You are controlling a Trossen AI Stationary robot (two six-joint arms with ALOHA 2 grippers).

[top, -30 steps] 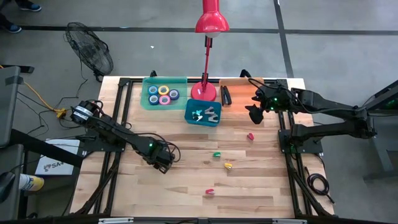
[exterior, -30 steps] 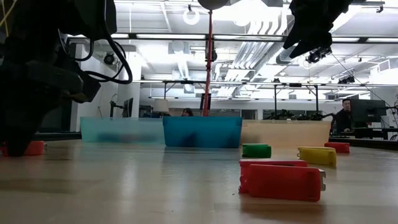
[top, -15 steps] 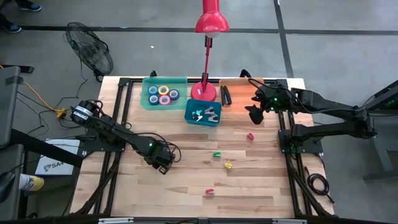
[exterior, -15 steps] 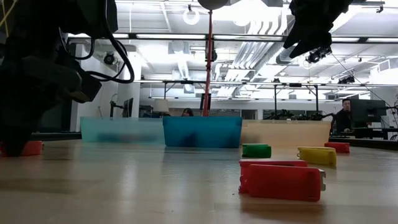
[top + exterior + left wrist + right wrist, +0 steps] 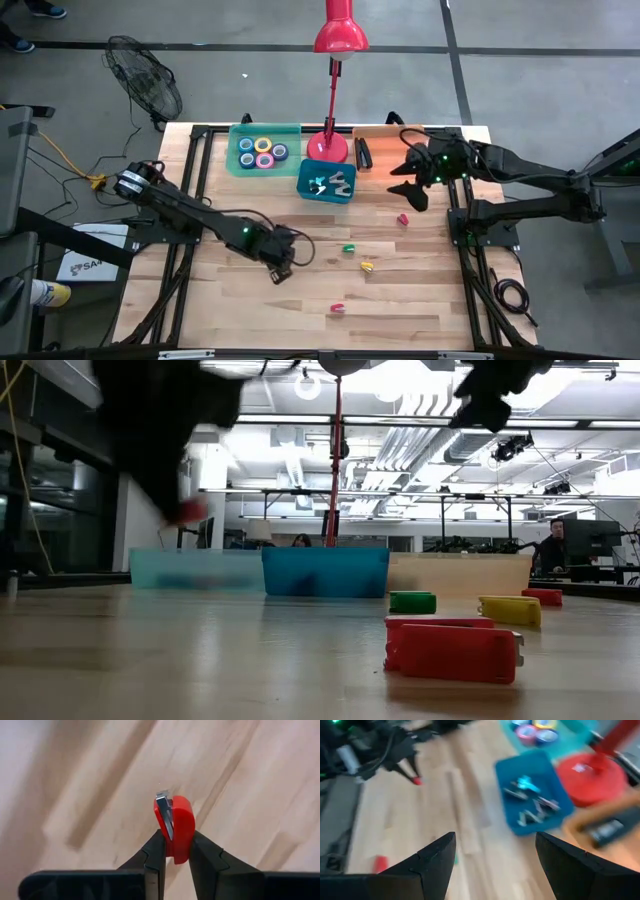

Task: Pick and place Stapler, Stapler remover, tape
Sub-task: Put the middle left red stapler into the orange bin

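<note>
Left gripper (image 5: pixel 172 851) clamped on red stapler (image 5: pixel 175 827), lifted off table centre (carry step). Next: shift toward the middle to meet right gripper. Right gripper (image 5: pixel 495 857) spread, empty.

Left arm: dark, reaches in from the table's left edge toward the middle, low over the wood.
Left gripper (image 5: pixel 281 272): two dark fingers (image 5: pixel 155 855) clamped on a small red plastic stapler with a metal edge (image 5: pixel 175 825), lifted off the surface.
Right arm: dark, extends from the right edge toward the far side.
Right gripper (image 5: pixel 411 194): raised, fingers (image 5: pixel 432 865) spread wide, nothing between them.
</note>
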